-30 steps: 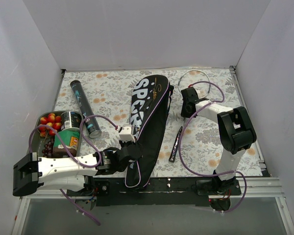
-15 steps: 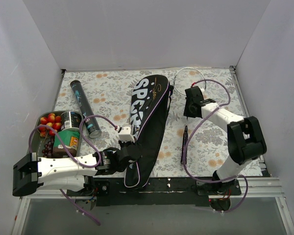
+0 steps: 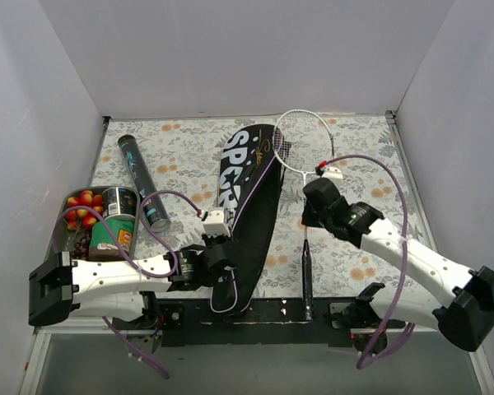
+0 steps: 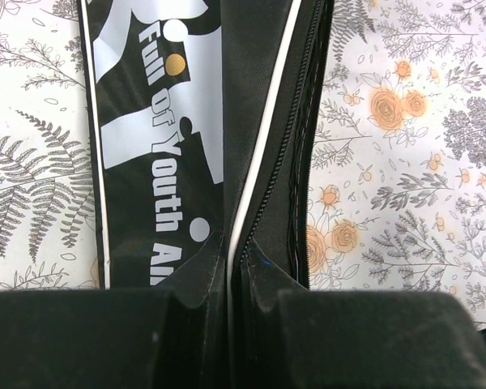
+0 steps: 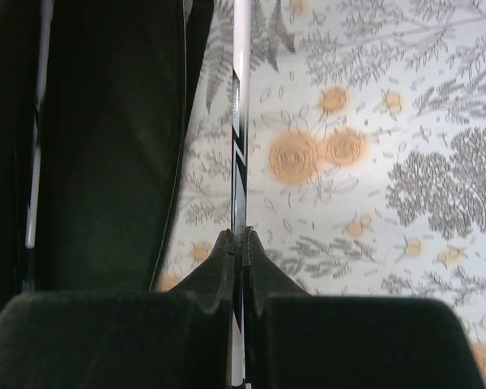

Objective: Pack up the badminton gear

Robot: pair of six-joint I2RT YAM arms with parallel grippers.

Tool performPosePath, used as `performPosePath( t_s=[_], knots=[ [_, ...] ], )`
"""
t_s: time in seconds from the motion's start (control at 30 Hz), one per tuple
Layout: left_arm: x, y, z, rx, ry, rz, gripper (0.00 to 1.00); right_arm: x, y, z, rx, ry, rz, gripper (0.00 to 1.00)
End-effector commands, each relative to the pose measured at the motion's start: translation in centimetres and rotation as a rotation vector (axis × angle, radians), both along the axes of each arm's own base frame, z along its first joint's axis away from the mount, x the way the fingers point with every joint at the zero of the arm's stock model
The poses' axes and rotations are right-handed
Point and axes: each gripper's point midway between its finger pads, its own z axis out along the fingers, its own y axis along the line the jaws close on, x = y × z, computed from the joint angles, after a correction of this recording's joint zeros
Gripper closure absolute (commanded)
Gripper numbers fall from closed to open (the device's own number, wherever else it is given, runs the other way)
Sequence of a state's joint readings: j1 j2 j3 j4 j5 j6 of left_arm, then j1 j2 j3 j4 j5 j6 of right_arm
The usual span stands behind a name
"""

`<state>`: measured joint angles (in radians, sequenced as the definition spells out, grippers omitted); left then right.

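Note:
The long black racket bag (image 3: 247, 173) lettered "SPORT" lies lengthwise in the middle of the table. My left gripper (image 3: 220, 257) is shut on its near zipper edge, and the left wrist view shows the fingers (image 4: 196, 271) pinching the white piping beside the zipper (image 4: 296, 154). A silver-framed racket (image 3: 307, 280) is held up off the table right of the bag, with its head at the far end and its black handle reaching over the near edge. My right gripper (image 3: 309, 220) is shut on its thin shaft (image 5: 239, 162). The dark shuttle tube (image 3: 142, 181) lies at the left. No shuttlecocks are in view.
A metal tray (image 3: 63, 207) of fruit and cans sits at the near left, just beside the tube's near end. White walls close in the table on three sides. The bag's dark side (image 5: 105, 146) fills the left of the right wrist view.
My right gripper has moved nearer with the racket. The racket is now held in the air beside the bag, its head uncovered and its handle over the near edge. My left gripper has kept its hold on the bag.

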<state>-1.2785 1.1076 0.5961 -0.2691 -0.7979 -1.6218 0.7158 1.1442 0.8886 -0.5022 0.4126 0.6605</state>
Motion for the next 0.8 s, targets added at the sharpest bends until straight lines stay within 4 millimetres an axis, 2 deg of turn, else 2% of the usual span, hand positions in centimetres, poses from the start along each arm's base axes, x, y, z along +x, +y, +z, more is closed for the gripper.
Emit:
performPosePath(
  t_s=[0.0, 0.07, 0.33, 0.5, 0.77],
  knots=[
    [1.0, -0.9, 3.0, -0.074, -0.046, 0.048, 1.0, -3.8, -1.5, 0.5, 0.016, -0.008, -0.105, 0.99],
    [1.0, -1.2, 2.9, -0.066, -0.041, 0.043, 1.0, -5.8, -1.9, 0.2, -0.004, 0.005, -0.087, 0.99],
    [1.1, -2.9, 3.1, -0.046, -0.021, 0.023, 1.0, -11.1, -3.6, -3.1, -0.043, 0.084, -0.081, 0.99],
    [1.3, -3.2, 3.5, -0.051, -0.026, 0.03, 1.0, -12.6, -4.0, -4.3, -0.076, 0.122, -0.047, 0.99],
    [1.4, -3.5, 3.6, -0.043, -0.028, 0.032, 1.0, -12.9, -1.2, -4.7, -0.098, 0.126, 0.036, 0.99]
  ],
)
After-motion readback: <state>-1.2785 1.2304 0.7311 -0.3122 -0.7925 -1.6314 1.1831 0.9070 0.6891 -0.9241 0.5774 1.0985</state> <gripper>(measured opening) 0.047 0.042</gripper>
